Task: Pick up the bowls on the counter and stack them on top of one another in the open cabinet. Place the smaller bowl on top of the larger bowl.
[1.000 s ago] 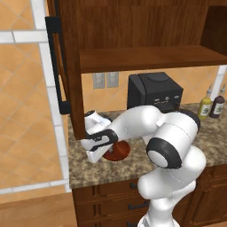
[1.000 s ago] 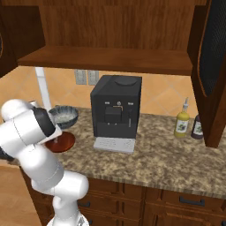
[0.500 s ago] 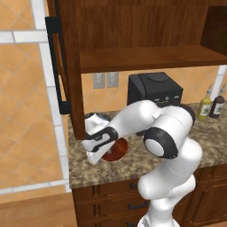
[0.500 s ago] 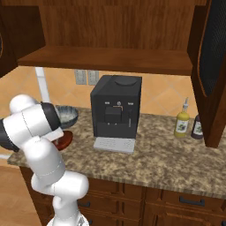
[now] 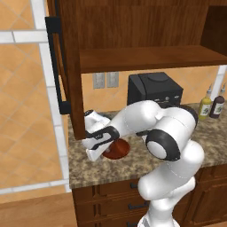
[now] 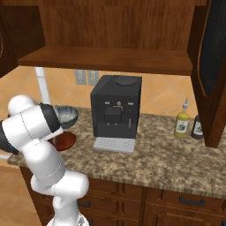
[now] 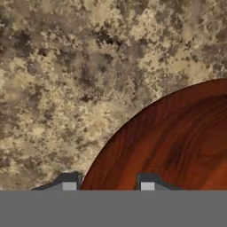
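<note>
While the smaller bowl's (image 7: 177, 142) rim sits between its fingertips, the claw (image 7: 108, 185) is spread.

Speckled granite bench (image 6: 167, 154) is carrying: red-brown bowl (image 6: 64, 141) sitting at 9 o'clock end, grey-blue bowl (image 6: 67, 114) just behind it, coffee machine (image 6: 115, 110) mid-bench, 2 bottles (image 6: 181, 124) standing toward 3 o'clock.

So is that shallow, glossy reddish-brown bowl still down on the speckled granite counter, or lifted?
Down. The shallow reddish-brown bowl lies flat on the granite counter, its rim between the gripper tips.
</note>
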